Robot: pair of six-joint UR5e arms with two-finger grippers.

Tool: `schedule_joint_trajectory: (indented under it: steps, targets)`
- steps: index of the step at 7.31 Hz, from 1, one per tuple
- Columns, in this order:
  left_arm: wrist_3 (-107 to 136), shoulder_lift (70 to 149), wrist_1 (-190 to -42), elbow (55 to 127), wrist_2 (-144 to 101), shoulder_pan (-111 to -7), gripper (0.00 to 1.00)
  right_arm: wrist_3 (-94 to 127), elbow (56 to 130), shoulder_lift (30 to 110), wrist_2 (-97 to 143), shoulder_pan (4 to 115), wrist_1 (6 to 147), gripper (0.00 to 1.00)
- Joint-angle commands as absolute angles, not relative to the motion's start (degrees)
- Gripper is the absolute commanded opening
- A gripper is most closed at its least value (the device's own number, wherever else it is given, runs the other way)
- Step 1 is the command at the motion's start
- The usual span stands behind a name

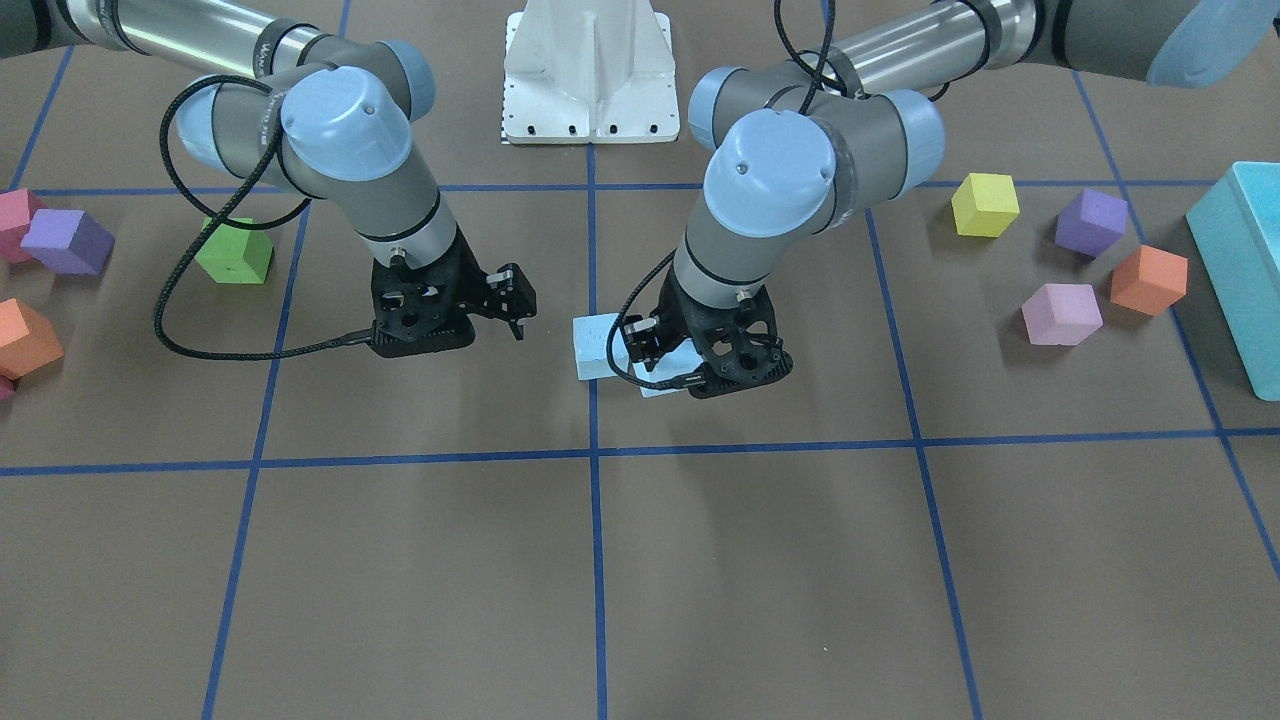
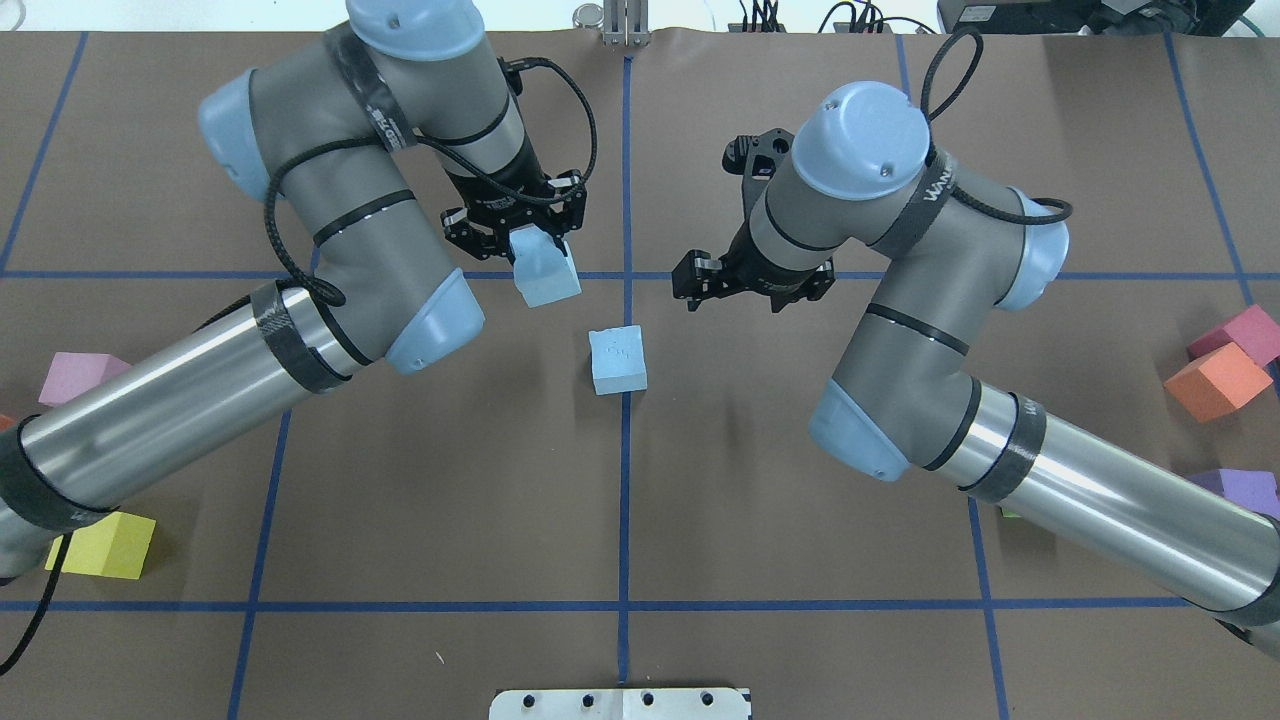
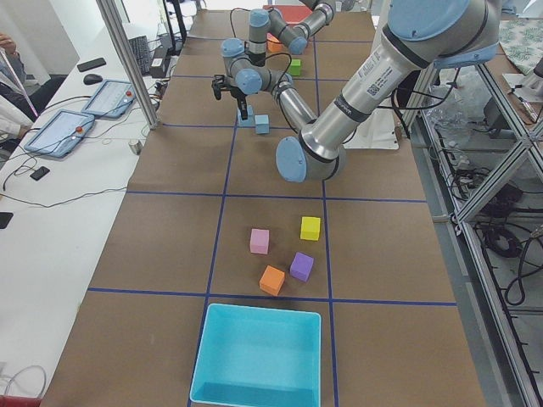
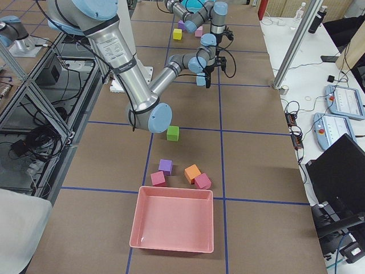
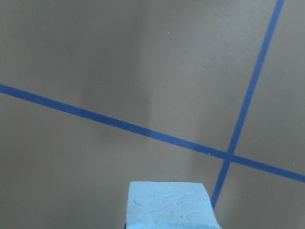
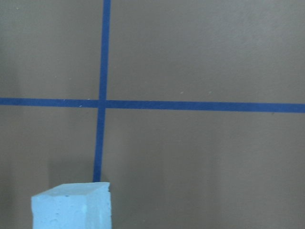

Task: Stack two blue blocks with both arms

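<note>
One pale blue block lies on the brown table at the centre grid line; it also shows in the front view and at the lower left of the right wrist view. My left gripper is shut on the second blue block and holds it above the table, just beyond and to the left of the lying one. This held block fills the bottom of the left wrist view. My right gripper hangs to the right of the lying block, apart from it, open and empty.
On my left side lie yellow, purple, orange and pink cubes and a turquoise box. On my right side lie a green cube, several other cubes and a pink tray.
</note>
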State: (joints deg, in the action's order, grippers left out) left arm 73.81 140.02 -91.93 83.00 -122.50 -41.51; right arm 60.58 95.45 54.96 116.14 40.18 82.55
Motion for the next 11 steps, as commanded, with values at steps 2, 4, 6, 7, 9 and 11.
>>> schedule_joint_trajectory:
  steps: [2,4,6,7,9,11]
  targets:
    - [71.1,143.9,-91.9,79.0,-119.4,-36.9,0.44,56.3,95.4,56.9,116.8,43.0,82.4,1.0]
    - [71.5,144.2,-91.9,79.1,-119.2,-36.7,0.45,56.0,95.4,56.9,116.6,43.0,82.5,1.0]
    - [72.1,143.7,-91.7,79.7,-119.3,-36.2,0.47,56.0,95.3,57.0,116.6,43.0,82.5,1.0]
    - [72.1,143.7,-91.7,79.7,-119.3,-35.9,0.49,56.0,95.3,57.0,116.6,43.0,82.5,1.0]
    - [73.6,141.9,-91.8,82.2,-119.4,-35.4,0.51,56.0,95.1,57.0,116.5,42.9,82.5,1.0]
    - [73.7,140.2,-91.8,84.5,-119.3,-35.1,0.64,55.9,95.0,57.0,116.5,42.9,82.5,1.0]
